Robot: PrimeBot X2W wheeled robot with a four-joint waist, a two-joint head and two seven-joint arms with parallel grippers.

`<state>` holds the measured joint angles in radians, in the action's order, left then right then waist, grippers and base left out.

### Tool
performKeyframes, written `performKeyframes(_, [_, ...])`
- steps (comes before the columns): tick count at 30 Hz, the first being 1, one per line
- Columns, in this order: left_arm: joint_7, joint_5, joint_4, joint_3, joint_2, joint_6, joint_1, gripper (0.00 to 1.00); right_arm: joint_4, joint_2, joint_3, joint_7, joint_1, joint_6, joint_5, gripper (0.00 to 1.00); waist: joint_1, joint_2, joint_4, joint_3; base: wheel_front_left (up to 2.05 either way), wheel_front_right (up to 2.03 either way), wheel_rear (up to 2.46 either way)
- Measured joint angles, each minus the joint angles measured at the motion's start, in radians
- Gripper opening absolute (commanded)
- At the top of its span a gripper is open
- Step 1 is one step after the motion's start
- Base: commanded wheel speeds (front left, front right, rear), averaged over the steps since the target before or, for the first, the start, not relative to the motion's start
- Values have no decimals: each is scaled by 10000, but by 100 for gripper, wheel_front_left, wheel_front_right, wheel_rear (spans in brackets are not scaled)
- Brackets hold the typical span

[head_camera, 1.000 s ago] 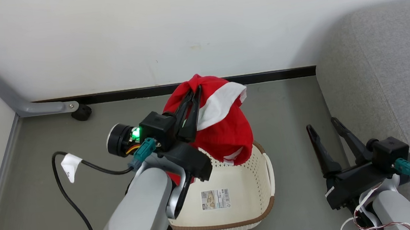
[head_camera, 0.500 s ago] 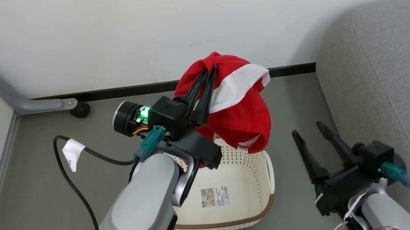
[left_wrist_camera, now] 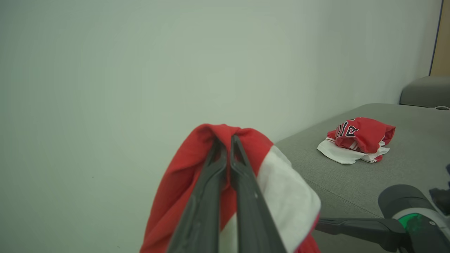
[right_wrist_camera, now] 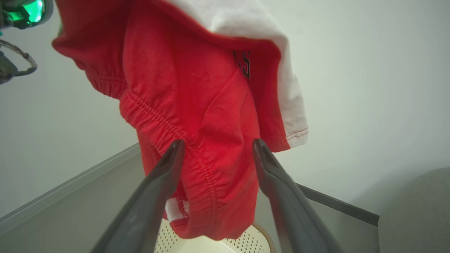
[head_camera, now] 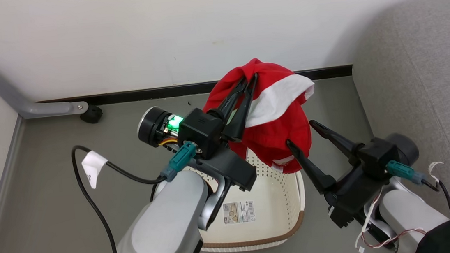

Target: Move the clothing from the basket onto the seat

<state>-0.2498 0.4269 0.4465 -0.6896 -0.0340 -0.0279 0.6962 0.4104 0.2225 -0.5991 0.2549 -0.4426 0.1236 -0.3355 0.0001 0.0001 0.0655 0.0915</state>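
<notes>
Over the last second the left gripper (head_camera: pixel 249 77) had carried the red shorts (head_camera: pixel 281 131) higher and further towards the seat (head_camera: pixel 419 83), while the right gripper (head_camera: pixel 300 131) had swung in from beside the seat to the hanging cloth. In the head view the left gripper's fingers were pressed together on a bunched fold at the top of the shorts, and the garment drooped from them with its white band turned outward. Its lower hem hung above the far right corner of the basket (head_camera: pixel 257 242), clear of the rim. The basket stood on the grey floor (head_camera: pixel 47 168) just beside the seat, with only its label sticker (head_camera: pixel 238 212) visible on the inner bottom.

The right wrist view showed the right gripper (right_wrist_camera: pixel 217 141) with its fingers spread wide on either side of the lower part of the shorts (right_wrist_camera: pixel 211 116); whether they touched the cloth could not be told. The left wrist view showed the left gripper (left_wrist_camera: pixel 225 137) pinching the shorts (left_wrist_camera: pixel 281 182) before the pale wall (left_wrist_camera: pixel 105 70), and the jersey (left_wrist_camera: pixel 358 135) lying crumpled on the seat (left_wrist_camera: pixel 369 182), well apart from the shorts
</notes>
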Motion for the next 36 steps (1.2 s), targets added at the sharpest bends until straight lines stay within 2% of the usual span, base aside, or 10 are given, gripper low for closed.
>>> performKeyframes(7, [0, 84, -253, -324, -25, 12, 158, 0, 282, 349, -792, -88, -728, 0, -412, 100, 0, 0, 248, 92, 0, 0, 0])
performKeyframes(13, [0, 157, -512, -681, -25, 15, 238, 0, 564, 407, -1680, -263, -1376, 0, -951, 100, 0, 0, 459, 164, 0, 0, 0])
performKeyframes(20, [0, 286, -585, -899, -31, 104, 342, 0, 966, 405, -2052, -263, -2043, 2, -1457, 98, 0, 0, 675, 212, 0, 0, 0])
performKeyframes(21, [0, 286, -585, -901, -38, 104, 342, 0, 1011, 391, -2104, -261, -2126, 2, -1546, 86, 0, 0, 686, 217, 0, 0, 0])
performKeyframes(23, [0, 295, -585, -905, -38, 109, 342, 0, 1129, 387, -2190, -259, -2253, 2, -1687, 33, 0, 0, 703, 227, 0, 0, 0])
performKeyframes(24, [0, 295, -585, -907, -38, 113, 342, 0, 1189, 385, -2222, -259, -2286, 2, -1708, 0, 0, 0, 710, 231, 0, 0, 0])
performKeyframes(36, [0, 474, -257, -811, -35, 196, 332, 0, 1540, 305, -2518, -228, -2478, 2, -2460, 0, 0, 0, 641, 239, 0, 0, 0])
